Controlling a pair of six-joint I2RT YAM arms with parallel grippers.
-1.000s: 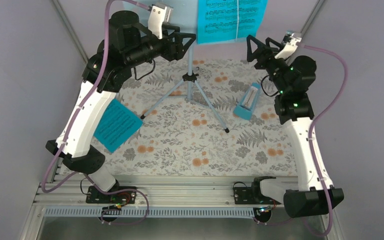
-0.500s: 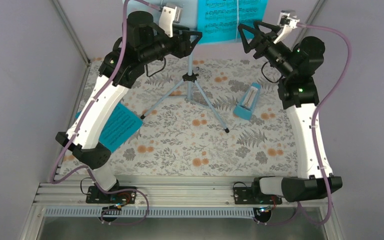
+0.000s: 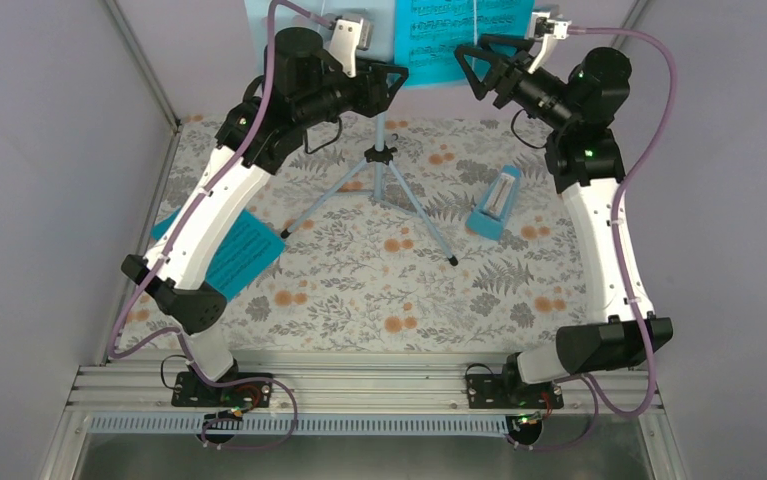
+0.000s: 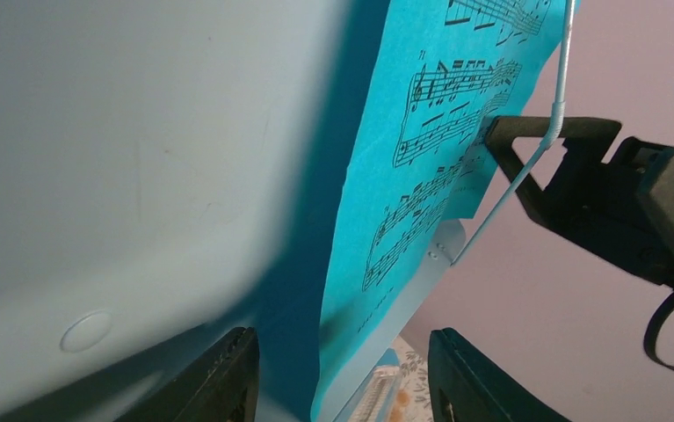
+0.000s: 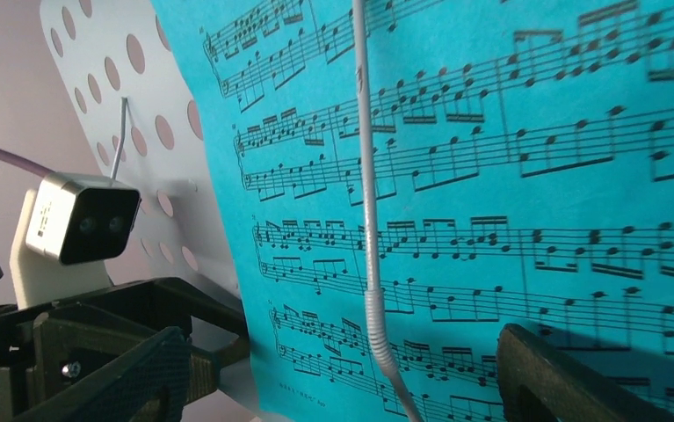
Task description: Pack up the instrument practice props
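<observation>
Floral bench below; at the far end my left hand and right hand both gape, unclenched, flanking the turquoise sheet-music page on the music stand.

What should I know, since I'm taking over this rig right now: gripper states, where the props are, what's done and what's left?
Left gripper: open, jaws either side of the page's edge on the stand, not clamped.
Right gripper: open, at the page's other side.
Music stand: upright on the table, one sheet-music page on its desk behind a wire retainer.
Second page: flat on the table under the left arm.
Metronome: on the table right of the stand's legs.
Done: nothing packed.
Left: everything; no container in view.
</observation>
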